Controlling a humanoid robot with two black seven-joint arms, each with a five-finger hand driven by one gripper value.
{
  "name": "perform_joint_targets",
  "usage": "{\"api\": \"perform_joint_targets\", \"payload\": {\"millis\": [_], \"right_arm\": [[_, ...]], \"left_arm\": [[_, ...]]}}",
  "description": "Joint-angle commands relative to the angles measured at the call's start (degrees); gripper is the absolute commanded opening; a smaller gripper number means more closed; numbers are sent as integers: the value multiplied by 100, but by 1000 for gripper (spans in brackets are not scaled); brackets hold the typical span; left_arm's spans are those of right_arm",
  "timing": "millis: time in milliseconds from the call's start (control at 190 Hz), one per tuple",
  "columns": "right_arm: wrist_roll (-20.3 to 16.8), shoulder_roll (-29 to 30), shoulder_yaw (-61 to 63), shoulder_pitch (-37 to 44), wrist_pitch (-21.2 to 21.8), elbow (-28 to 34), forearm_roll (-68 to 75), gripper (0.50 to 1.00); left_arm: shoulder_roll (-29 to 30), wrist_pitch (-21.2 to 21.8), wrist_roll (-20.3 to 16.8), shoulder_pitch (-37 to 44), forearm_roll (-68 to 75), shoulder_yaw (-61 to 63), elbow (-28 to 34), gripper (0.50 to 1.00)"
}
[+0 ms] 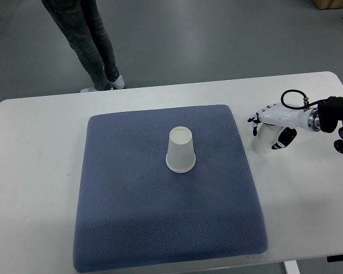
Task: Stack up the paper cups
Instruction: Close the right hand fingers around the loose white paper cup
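Note:
One white paper cup (180, 150) stands upside down near the middle of the blue mat (131, 217). A second white paper cup (261, 146) stands on the white table just off the mat's right edge. My right hand (270, 127) comes in from the right edge and is wrapped around this second cup, fingers over its far side and thumb on the near side. The hand covers the cup's upper part. My left arm does not show.
The white table (34, 171) carries the mat. A person in grey trousers and white shoes (97, 51) stands on the floor beyond the table's far edge. A black cable loop (291, 98) rises from my right wrist.

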Motion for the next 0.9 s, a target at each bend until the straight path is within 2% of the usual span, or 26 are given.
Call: {"api": "perform_joint_targets", "payload": {"millis": [0,290,411,490,601,664,743,791,896], "right_arm": [[9,25,8,-27,-12,-19,2,872],[44,113,8,-27,-12,-124,20,829],[44,113,17,-36,-3,-124,28,787],[44,113,17,-36,41,-124,64,744],[44,113,17,-54,67,-133,90,656],[44,113,17,-63,85,-142,99,631],[44,113,17,-63,137,-142,108,564],[44,122,26,-54,164,-133,108,505],[44,122,26,-54,181,-133,108,500]], "left_arm": [[0,0,0,-1,0,0,0,1000],[0,0,0,-1,0,0,0,1000],[0,0,0,-1,0,0,0,1000],[0,0,0,-1,0,0,0,1000],[0,0,0,-1,0,0,0,1000],[0,0,0,-1,0,0,0,1000],[0,0,0,-1,0,0,0,1000],[0,0,0,-1,0,0,0,1000],[0,0,0,8,0,0,0,1000]]}}
